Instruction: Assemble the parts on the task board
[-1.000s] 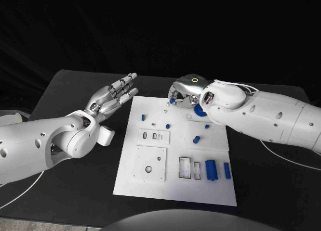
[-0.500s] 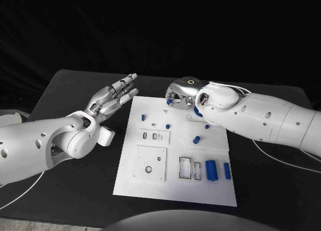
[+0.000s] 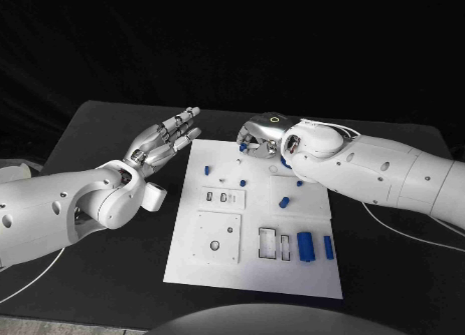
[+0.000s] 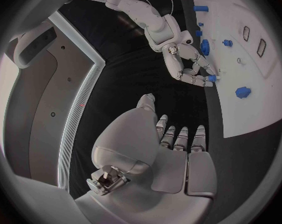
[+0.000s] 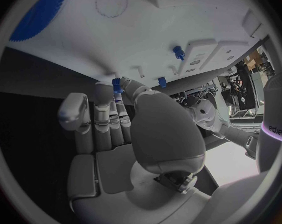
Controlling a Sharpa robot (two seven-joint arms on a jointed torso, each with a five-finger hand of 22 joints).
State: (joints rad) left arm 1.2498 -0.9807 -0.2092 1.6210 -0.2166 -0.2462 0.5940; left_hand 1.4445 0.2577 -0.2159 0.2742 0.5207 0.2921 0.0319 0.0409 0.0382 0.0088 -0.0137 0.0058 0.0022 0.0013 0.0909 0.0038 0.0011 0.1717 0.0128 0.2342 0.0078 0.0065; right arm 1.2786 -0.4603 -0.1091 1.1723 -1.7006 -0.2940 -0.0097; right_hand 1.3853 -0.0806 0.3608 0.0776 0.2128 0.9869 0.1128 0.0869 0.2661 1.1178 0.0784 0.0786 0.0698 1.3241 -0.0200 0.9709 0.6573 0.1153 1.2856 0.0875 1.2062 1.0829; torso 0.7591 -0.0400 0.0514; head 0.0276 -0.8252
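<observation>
1. At the far edge of the task board point(image 3: 255, 272), the right hand point(image 3: 261, 136) pinches a small blue part point(image 3: 243, 147) between its fingertips. The part sits just above the white plate, near a thin peg point(image 5: 140, 72) that stands there.
2. That blue part looks tiny, hard and light. It will likely not bend or break, but it could slip out or tip over. Holding it by its sides near the top looks like the best way.
3. The right arm reaches in from the right and bends down, so its hand points at the board.
4. The left hand point(image 3: 164, 139) holds nothing. Its fingers are straight and apart, and it hangs over the black table point(image 3: 102, 132), just beside the board's left edge.
5. More blue parts point(image 3: 306, 246) lie lower on the board.
</observation>
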